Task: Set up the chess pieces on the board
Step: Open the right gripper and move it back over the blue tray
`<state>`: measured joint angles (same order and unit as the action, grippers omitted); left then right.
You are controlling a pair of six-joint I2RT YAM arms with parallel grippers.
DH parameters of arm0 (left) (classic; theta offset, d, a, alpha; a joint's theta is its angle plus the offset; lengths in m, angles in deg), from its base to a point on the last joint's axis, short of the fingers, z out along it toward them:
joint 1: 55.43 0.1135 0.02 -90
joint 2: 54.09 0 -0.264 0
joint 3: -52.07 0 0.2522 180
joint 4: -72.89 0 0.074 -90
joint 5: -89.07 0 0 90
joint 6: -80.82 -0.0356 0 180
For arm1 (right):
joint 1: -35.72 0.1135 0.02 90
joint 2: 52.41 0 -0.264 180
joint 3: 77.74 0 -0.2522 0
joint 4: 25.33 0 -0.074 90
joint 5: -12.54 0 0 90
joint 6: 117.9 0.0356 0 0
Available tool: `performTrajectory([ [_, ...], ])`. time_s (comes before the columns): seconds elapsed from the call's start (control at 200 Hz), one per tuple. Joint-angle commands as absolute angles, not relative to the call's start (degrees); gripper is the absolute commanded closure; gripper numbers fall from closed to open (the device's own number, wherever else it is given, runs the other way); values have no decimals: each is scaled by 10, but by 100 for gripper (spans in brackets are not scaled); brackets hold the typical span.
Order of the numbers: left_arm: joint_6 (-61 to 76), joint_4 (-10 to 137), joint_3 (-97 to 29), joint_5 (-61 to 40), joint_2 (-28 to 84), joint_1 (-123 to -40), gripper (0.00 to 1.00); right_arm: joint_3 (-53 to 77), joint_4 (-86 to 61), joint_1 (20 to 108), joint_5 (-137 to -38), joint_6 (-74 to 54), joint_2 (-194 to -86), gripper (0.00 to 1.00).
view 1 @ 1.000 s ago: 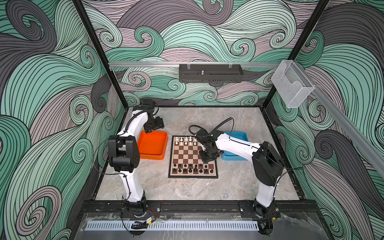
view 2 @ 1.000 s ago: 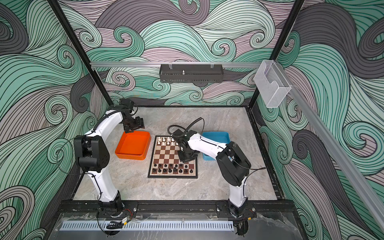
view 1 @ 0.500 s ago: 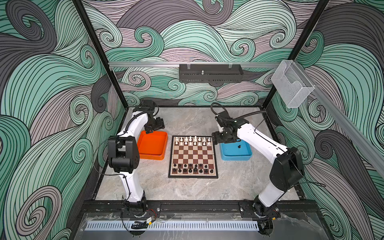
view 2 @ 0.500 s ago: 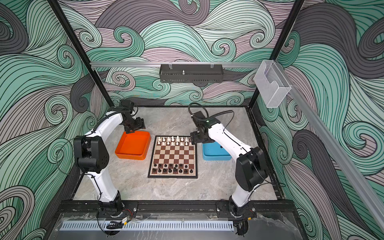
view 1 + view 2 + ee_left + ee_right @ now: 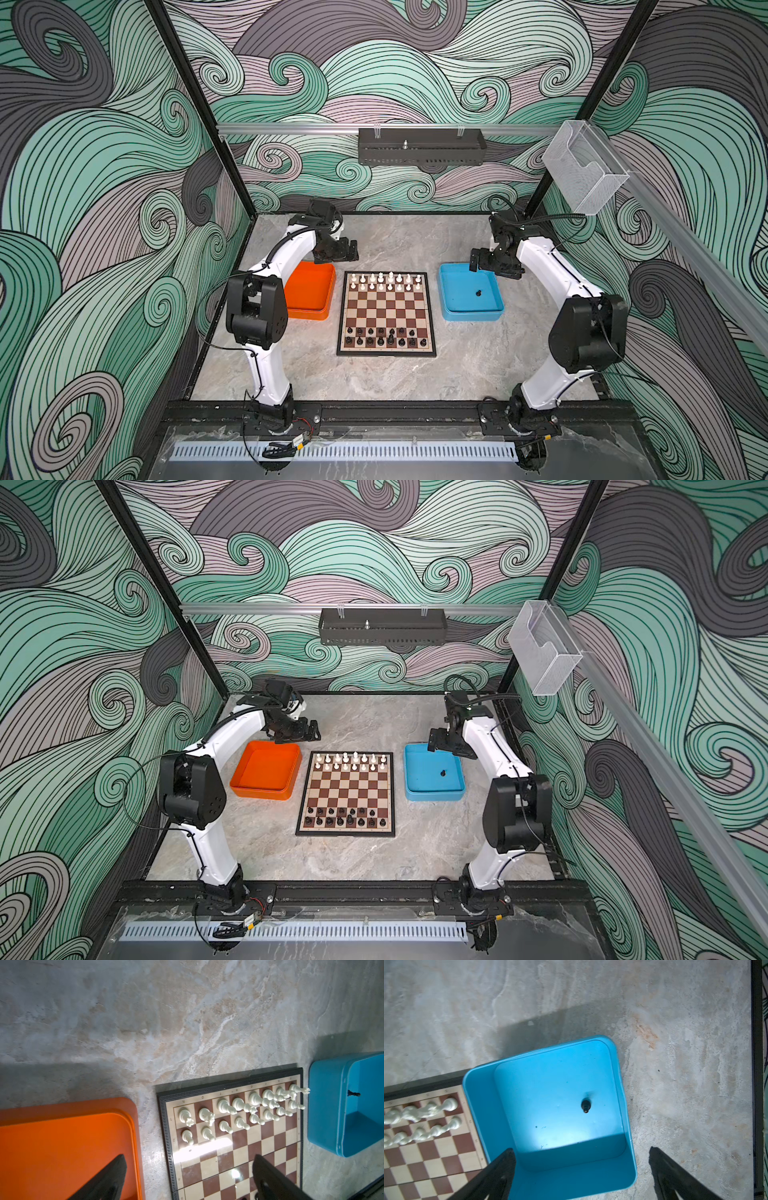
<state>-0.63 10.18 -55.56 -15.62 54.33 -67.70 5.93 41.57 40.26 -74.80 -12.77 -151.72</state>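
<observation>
Overall: grey marbled tabletop [image 5: 374, 382], wave-patterned walls [image 5: 415, 83]; left gripper [image 5: 189, 1159], right gripper [image 5: 581, 1149] both spread wide.

Both top views are bright and sharp. In the left wrist view glare washes the board [image 5: 203, 1147], and the white chess pieces [image 5: 224, 1106] stretch toward the edge. In the right wrist view a light patch gleams in the blue tray [image 5: 550, 1084]; its shadow darkens the desk [image 5: 542, 1026].

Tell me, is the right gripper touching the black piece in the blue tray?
Apart. The right wrist view shows the black piece alone on the blue tray floor, clear of the open jaws of the right gripper.
</observation>
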Motion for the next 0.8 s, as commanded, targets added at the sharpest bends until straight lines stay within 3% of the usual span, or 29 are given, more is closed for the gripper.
performTrajectory([
  [0.0, -40, 95, -564, -165, 526, -689, 1, 64, 425, 389, -773, -135, -1556, 2],
  [0.796, -44, 86, -565, -134, 534, -699, 1, 82, 396, 404, -760, -128, -1571, 25],
])
